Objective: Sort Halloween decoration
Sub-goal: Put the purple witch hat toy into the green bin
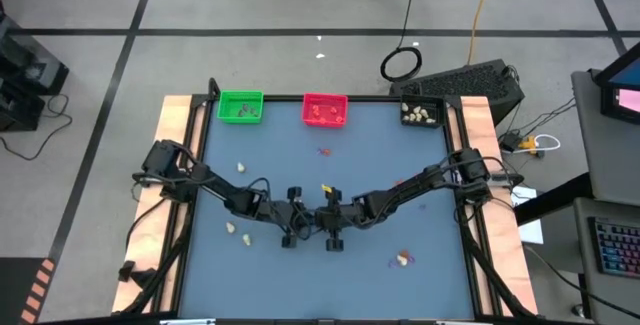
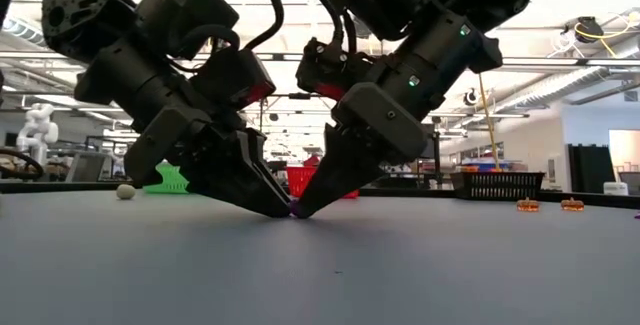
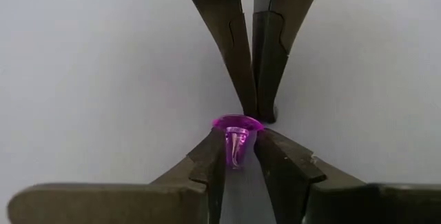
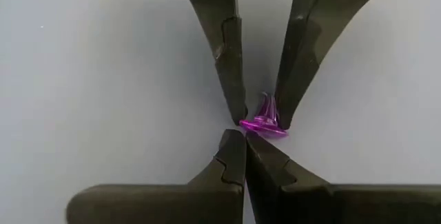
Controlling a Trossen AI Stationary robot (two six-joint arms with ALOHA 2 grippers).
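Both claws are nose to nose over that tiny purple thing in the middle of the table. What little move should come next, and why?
Probably the left gripper should finish pinching, then lift a little. The purple trinket sits between its fingertips on the table, while the right gripper is shut, its tips against the trinket's rim as if steadying it. Lifting before the pinch is firm might knock it away.

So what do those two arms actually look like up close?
Both arms are dark, near black, built from chunky jointed blocks with black cables looping along them. Each ends in a gripper: the left gripper and right gripper have two long, flat, tapering fingers of dull dark metal with a small stepped notch on the inner edge. The right arm shows tiny green lights; red shows between the housings.
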